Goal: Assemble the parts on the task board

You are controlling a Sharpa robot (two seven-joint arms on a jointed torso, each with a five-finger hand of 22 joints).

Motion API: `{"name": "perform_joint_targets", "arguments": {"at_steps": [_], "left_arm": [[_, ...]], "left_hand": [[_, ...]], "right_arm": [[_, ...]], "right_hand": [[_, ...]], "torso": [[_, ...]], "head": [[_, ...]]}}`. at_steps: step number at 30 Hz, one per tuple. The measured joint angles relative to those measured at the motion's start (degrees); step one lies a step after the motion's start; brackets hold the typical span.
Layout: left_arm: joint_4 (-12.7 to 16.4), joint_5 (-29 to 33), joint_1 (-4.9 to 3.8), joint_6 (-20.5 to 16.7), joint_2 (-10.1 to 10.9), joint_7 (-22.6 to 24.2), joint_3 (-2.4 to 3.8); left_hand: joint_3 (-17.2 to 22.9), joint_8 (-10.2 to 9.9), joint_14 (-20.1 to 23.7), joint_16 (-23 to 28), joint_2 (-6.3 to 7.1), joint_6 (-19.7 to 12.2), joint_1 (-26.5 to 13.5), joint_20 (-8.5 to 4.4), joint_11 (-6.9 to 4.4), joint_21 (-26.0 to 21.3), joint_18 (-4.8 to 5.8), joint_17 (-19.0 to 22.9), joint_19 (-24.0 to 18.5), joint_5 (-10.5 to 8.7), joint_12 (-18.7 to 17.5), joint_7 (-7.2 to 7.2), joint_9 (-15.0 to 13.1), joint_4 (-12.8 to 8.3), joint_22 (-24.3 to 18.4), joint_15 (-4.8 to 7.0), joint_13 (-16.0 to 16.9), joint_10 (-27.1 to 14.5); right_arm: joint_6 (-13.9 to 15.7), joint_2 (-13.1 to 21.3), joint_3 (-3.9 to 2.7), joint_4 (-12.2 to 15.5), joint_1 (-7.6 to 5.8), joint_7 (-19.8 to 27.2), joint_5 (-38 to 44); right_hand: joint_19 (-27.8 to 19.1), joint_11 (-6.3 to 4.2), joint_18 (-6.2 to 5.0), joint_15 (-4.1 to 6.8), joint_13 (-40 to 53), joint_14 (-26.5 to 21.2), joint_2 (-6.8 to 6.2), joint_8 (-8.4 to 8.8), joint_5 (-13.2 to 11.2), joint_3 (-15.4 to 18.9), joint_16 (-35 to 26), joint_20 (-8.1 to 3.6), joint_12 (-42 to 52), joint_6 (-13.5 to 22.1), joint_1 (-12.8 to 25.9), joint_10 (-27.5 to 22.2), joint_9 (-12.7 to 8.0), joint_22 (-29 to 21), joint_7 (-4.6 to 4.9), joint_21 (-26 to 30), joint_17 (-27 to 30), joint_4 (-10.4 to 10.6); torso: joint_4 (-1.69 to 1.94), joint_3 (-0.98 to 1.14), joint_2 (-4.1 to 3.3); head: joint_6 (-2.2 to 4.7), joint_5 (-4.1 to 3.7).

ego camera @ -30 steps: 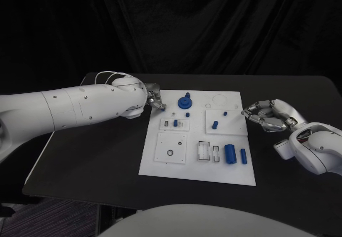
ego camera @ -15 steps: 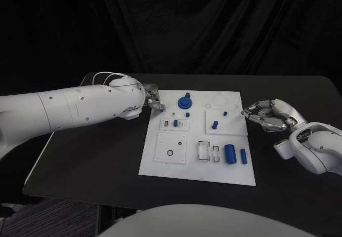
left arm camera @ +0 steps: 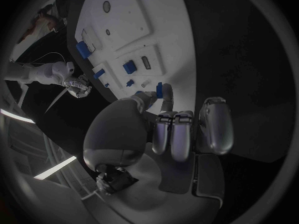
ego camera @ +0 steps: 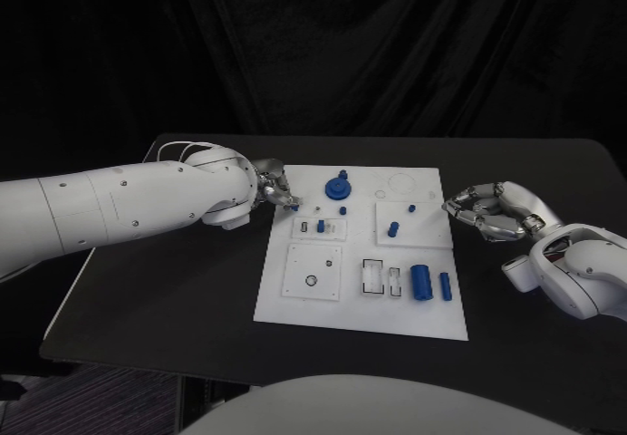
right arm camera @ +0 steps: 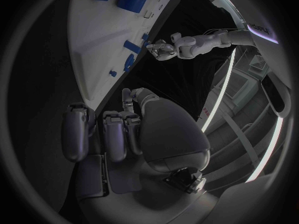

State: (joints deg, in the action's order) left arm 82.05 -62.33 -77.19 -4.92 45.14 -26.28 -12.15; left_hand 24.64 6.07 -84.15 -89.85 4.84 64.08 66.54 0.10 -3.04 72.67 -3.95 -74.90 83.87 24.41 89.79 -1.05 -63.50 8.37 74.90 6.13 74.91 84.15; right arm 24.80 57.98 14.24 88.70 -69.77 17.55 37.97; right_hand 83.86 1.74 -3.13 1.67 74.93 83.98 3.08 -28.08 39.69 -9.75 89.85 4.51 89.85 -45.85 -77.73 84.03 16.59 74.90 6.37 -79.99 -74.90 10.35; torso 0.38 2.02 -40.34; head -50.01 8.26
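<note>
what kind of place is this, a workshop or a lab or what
Most likely a robotics lab or test cell, not a workshop. A white task board with small blue parts lies on a black table against black drapes, and two white arms reach in, the left robot hand at the board's edge.

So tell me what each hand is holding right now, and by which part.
The left hand pinches a small blue part by one end between its fingertips, over the task board's left edge. The right hand holds nothing, fingers curled in beside the board.
</note>
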Motion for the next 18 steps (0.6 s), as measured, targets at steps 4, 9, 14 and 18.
{"name": "perform_joint_targets", "arguments": {"at_steps": [4,9,14,18], "left_arm": [[2.65,2.55,0.00,-1.01,1.58,-0.13,0.00],[5.05,5.25,0.00,-2.48,3.05,-0.22,0.00],[7.00,7.11,0.00,-4.43,4.29,-0.02,0.00],[7.79,8.01,0.00,-6.09,4.75,0.43,-0.01]], "left_hand": [[0.47,0.00,0.00,0.00,-0.43,0.03,-1.06,0.00,0.00,0.00,0.00,0.00,0.00,-2.46,0.00,0.02,0.16,-0.47,0.00,0.00,0.00,0.00],[0.37,0.00,0.00,0.00,-0.74,0.03,-1.36,0.00,0.00,0.00,0.00,0.00,0.00,-4.66,0.00,0.02,0.24,-0.73,0.00,0.00,0.00,0.00],[0.17,0.00,0.00,0.00,-0.97,0.03,-1.59,0.00,0.00,-0.26,0.00,0.00,0.00,-5.11,0.00,0.02,0.25,-0.55,0.00,0.00,0.00,0.00],[0.17,0.00,0.00,0.00,-0.96,0.03,-1.59,0.00,0.00,-0.47,0.00,0.00,0.00,-5.32,0.00,0.02,0.25,-0.55,0.00,0.00,0.00,0.00]], "right_arm": [[0.00,-0.01,0.00,0.03,0.00,-0.01,0.00],[0.00,-0.01,0.00,0.07,0.00,-0.02,0.00],[0.00,0.18,0.00,0.15,0.00,-0.03,0.00],[0.00,0.21,0.00,0.24,0.00,-0.04,0.00]], "right_hand": [[0.00,0.00,0.00,0.00,0.00,0.00,0.00,0.00,0.00,0.00,0.00,0.00,0.00,0.00,0.00,0.00,0.00,0.00,0.00,0.00,0.00,0.00],[0.00,0.00,0.00,0.00,0.00,0.00,0.00,0.00,0.00,0.00,0.00,0.00,0.00,0.00,0.00,0.00,0.00,0.00,0.00,0.00,0.00,0.00],[0.00,0.00,0.00,0.00,0.00,0.00,0.00,0.00,0.00,0.00,0.00,0.00,0.00,0.00,0.00,0.00,0.01,0.00,0.00,0.00,0.00,0.00],[0.00,0.00,0.00,0.00,0.00,0.00,0.00,0.00,0.00,0.00,0.00,0.00,0.00,0.00,0.00,0.00,0.01,0.00,0.00,0.00,0.00,0.00]], "torso": [[0.00,-0.01,0.00],[-0.01,-0.02,-0.02],[0.02,-0.01,-0.01],[0.08,0.02,0.01]], "head": [[0.00,0.09],[0.00,0.12],[0.00,0.00],[0.00,0.02]]}}
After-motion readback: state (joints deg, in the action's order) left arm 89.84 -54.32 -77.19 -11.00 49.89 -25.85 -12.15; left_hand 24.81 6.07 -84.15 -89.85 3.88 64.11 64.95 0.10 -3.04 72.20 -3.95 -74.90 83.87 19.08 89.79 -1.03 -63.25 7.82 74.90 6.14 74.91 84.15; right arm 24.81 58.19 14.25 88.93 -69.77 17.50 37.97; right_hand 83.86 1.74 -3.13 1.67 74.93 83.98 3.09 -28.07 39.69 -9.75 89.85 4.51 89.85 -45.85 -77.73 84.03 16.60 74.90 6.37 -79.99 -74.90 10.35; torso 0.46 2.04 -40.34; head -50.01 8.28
